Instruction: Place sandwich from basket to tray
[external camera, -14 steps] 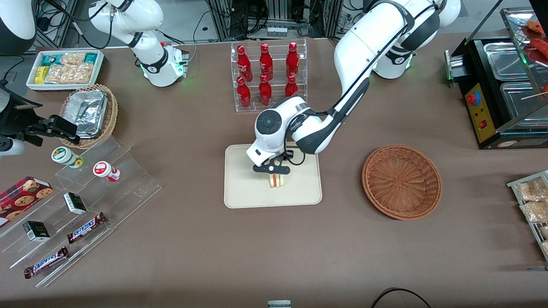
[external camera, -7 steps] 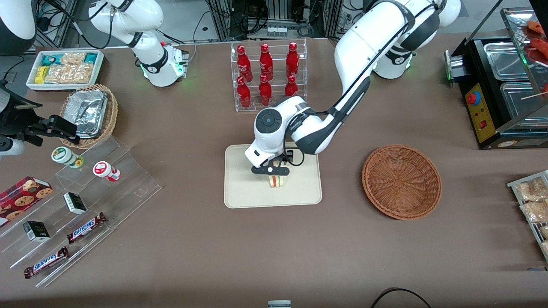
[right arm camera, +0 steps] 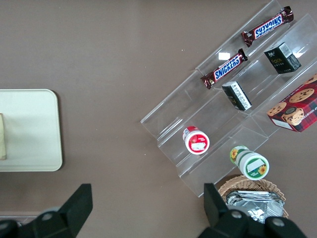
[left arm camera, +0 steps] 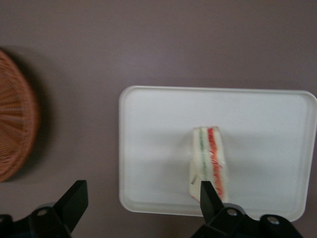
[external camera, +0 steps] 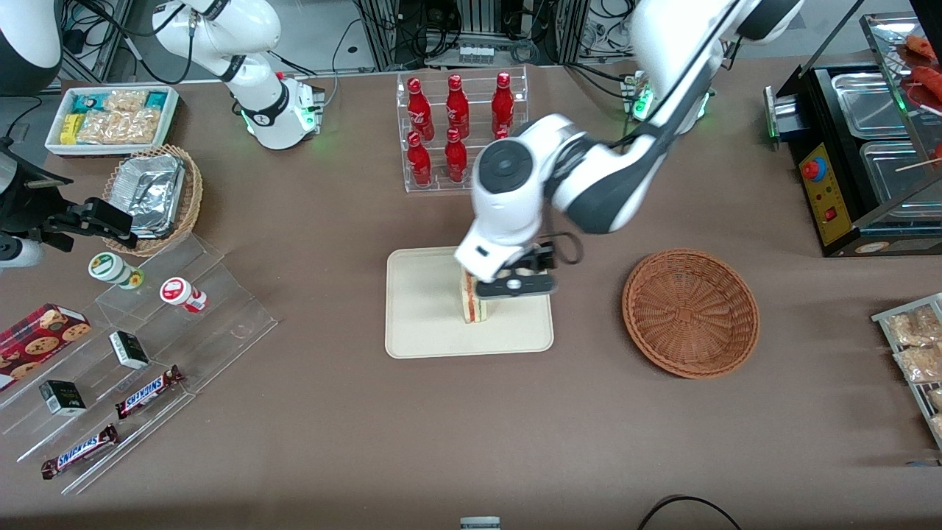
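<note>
1. Nearest to your front camera, toward the parked arm's end of the table, you have a clear stepped display stand [external camera: 140,346] carrying two Snickers bars [external camera: 147,391], small dark boxes [external camera: 62,397], a cookie box [external camera: 40,335] and two round lidded cups [external camera: 182,294].
2. Toward the working arm's end, you see a rack of bagged snacks [external camera: 916,353] at the table edge.
3. At the table's middle you find the tray [external camera: 427,324], cream-beige, lying flat on the brown table [external camera: 471,434].
4. On the tray stands the sandwich [external camera: 475,302], a pale wedge on edge, its red and green filling stripes showing; nothing grips it. It sits in the tray's half nearer the basket.
5. Above the tray's basket-side edge you have the gripper [external camera: 515,285], raised clear of the sandwich, fingers [left arm camera: 208,196] spread wide and holding nothing.
6. Beside the tray, toward the working arm's end, sits the basket [external camera: 690,313], reddish-brown wicker, with nothing visible in it.
7. Farther from your camera, you have a tan wicker basket [external camera: 190,207] of foil containers, then a white bin [external camera: 112,118] of snack packets.
8. Farther than the tray stands a clear rack of red bottles [external camera: 460,125].
9. Toward the working arm's end stands a black warmer cabinet [external camera: 861,154] with steel pans.
</note>
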### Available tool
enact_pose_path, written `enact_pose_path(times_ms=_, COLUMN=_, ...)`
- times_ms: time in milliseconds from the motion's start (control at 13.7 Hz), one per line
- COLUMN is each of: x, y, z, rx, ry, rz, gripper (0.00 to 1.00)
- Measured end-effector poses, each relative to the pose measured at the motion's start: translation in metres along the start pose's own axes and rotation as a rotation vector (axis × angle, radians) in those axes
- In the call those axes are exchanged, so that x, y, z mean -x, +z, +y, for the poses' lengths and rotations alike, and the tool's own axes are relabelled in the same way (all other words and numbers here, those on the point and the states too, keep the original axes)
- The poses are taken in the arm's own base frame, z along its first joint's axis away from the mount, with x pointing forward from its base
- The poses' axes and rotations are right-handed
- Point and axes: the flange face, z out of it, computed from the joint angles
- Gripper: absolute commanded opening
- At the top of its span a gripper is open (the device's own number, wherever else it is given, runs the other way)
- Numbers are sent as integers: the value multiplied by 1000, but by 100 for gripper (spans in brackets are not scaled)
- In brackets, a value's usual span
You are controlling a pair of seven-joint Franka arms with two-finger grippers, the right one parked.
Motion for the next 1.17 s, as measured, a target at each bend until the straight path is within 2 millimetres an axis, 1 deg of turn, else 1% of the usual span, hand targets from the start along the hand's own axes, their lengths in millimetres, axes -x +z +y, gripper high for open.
enact_pose_path(times_ms=73, x=-10, y=-18, z=-22, rx=-8, ry=-23, rz=9, gripper=100)
enact_pose_path(times_ms=219, x=-28, y=-46, z=-65, rx=-28, ry=-31, rz=14, gripper=100)
enact_pose_path(times_ms=438, x=-48, y=-76, z=-128, rx=-44, ry=-14, rz=-13, gripper=100)
enact_pose_path(times_ms=584, x=-57, y=-93, z=-165, rx=-40, ry=-6, rz=-24, gripper=100)
enact_pose_path(times_ms=730, x=-61, y=-106, z=-192, rx=-24, ry=4, rz=-27, gripper=100)
enact_pose_path(times_ms=949, x=-63, y=-116, z=-226, rx=-18, ry=41, rz=-46, gripper=100)
enact_pose_path(times_ms=1168, x=-67, y=-128, z=-267, rx=-12, ry=92, rz=-67, gripper=100)
